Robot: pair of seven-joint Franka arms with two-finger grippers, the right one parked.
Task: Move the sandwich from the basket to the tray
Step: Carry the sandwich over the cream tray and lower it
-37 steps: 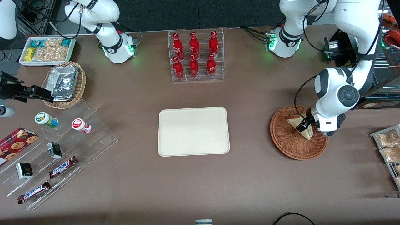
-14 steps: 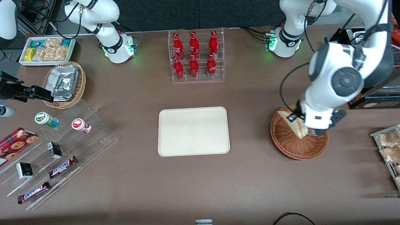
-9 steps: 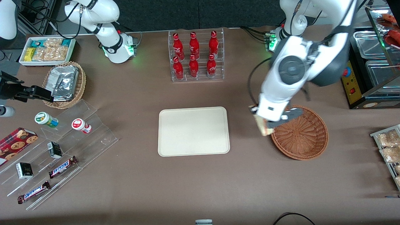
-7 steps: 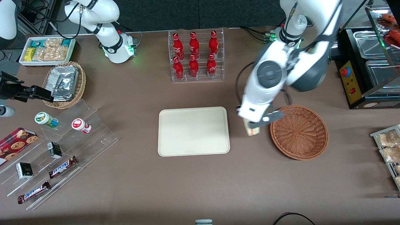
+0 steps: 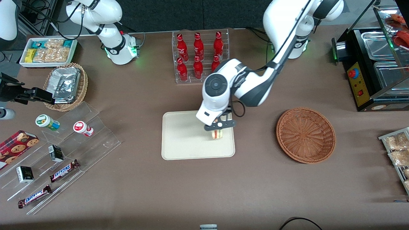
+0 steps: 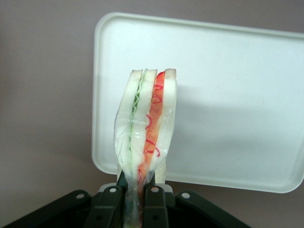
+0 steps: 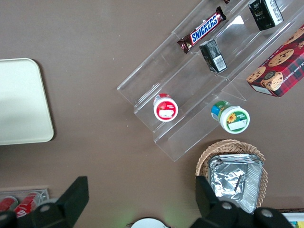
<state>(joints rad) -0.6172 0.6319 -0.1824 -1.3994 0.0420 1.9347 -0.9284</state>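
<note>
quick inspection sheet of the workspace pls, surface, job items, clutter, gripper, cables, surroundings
surface: brown table, no spills seen
sandwich: held upright over the tray, above its end nearer the basket, wrapped in clear film
tray: nothing lying on it
basket: nothing in it
clutter: cola bottles in a clear rack, acrylic steps with snack bars, foil packets in a tan basket
gripper: shut on the sandwich's upper edge
cables: black cable at the table edge nearest the camera
surroundings: metal food warmer near the working arm's base

- The left arm (image 5: 255, 86) reaches low across the table, wrist bent downward
- The gripper (image 5: 218, 127) points down, its fingers (image 6: 153, 199) clamped on something thin
</note>
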